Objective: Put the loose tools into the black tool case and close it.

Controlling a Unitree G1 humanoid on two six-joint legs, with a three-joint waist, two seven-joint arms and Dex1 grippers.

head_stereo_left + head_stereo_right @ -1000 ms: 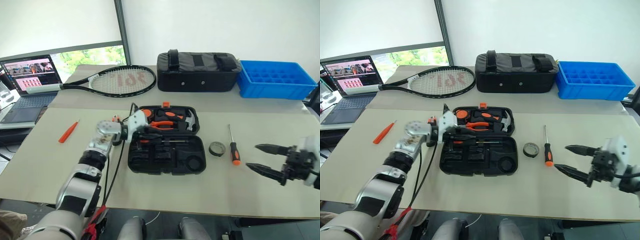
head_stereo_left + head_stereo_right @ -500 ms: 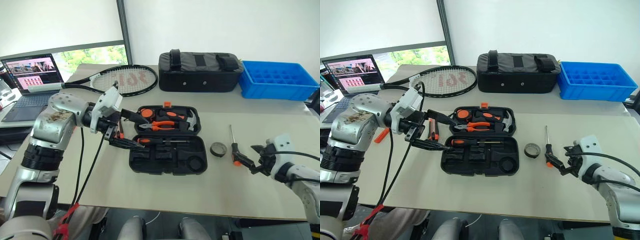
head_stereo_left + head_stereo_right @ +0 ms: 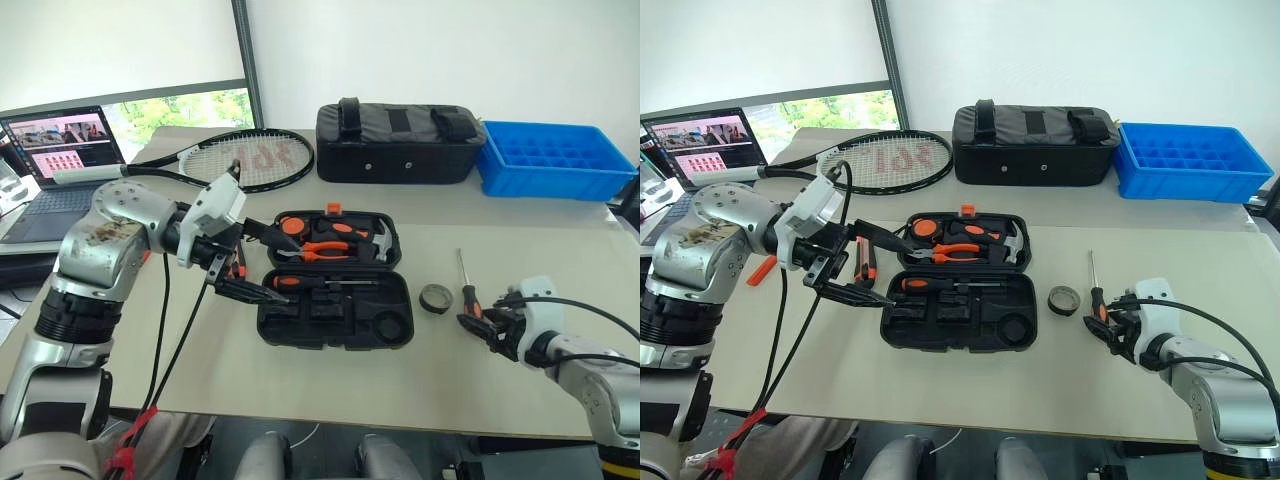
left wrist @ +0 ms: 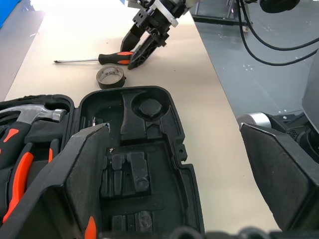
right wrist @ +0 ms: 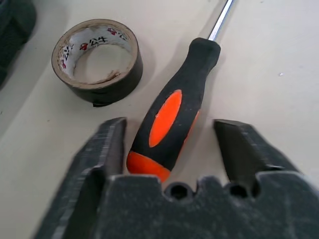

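A: Your right gripper (image 5: 169, 144) is at the table, right of the black tool case (image 3: 334, 280). Its fingers stand on both sides of the screwdriver (image 5: 172, 119) handle, not yet pressing it.

B: And the tape roll (image 5: 97, 59)?

A: Just beside the screwdriver, toward the case. Your left gripper (image 3: 870, 268) hangs wide open and empty at the case's left edge. The case lies open.

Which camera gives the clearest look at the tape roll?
The right wrist view: the tape roll lies close up beside the screwdriver, its printed inner ring readable. Both eye views show a small dark ring right of the case; the left wrist view shows it distant.
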